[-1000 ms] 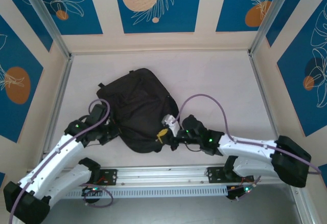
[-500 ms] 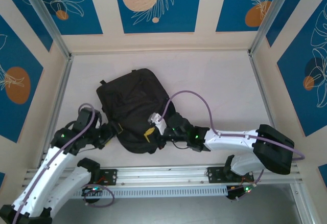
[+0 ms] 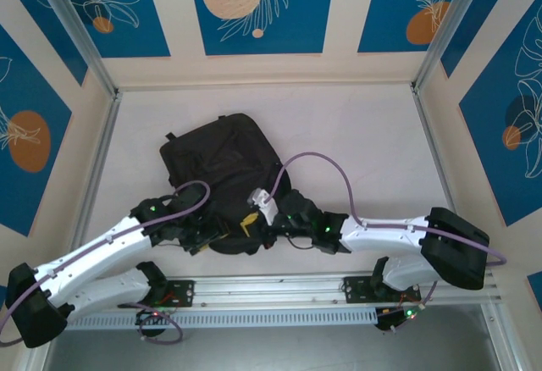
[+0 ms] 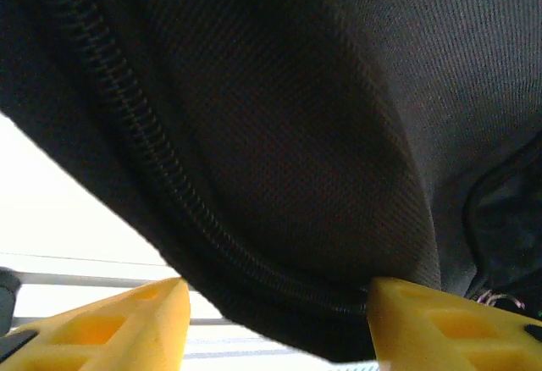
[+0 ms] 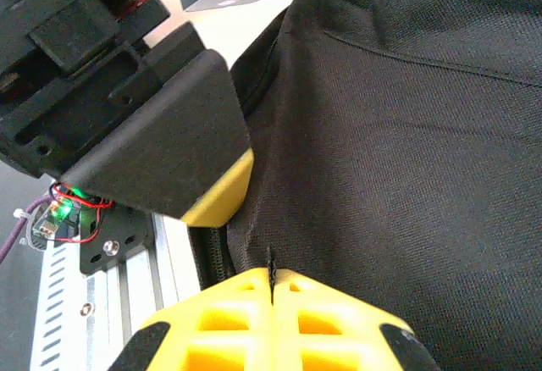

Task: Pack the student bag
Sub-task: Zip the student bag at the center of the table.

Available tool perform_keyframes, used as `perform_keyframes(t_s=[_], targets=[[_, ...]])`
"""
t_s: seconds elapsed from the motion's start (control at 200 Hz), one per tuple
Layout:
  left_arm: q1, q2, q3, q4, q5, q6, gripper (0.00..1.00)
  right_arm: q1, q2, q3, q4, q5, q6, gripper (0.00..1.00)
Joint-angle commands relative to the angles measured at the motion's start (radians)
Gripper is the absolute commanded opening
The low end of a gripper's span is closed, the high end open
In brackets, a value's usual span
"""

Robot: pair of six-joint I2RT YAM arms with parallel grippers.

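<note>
Left wrist: left jaws half-open astride the large black soft fabric backpack [image 4: 322,117] zip seam, right jaws pinched shut on it; I'd bite that seam squarely.

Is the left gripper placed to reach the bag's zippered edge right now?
Likely yes: the student bag's zippered edge already sits between the left gripper's open jaws, with nothing blocking it.

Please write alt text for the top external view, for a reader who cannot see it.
A black student bag lies on a white table. The white left arm and right arm reach from the near edge, and the left gripper and right gripper meet the bag's near side.
</note>
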Motion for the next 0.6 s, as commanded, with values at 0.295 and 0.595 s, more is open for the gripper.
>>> perform_keyframes(t_s=[0.295, 0.595], targets=[[-0.003, -0.067, -0.049, -0.025, -0.125, -0.030, 0.04, -0.011, -0.167, -0.119, -0.004, 0.080, 0.016, 0.00], [0.022, -0.120, -0.035, -0.108, -0.174, 0.019, 0.00, -0.119, -0.253, -0.174, -0.043, 0.094, 0.016, 0.00]])
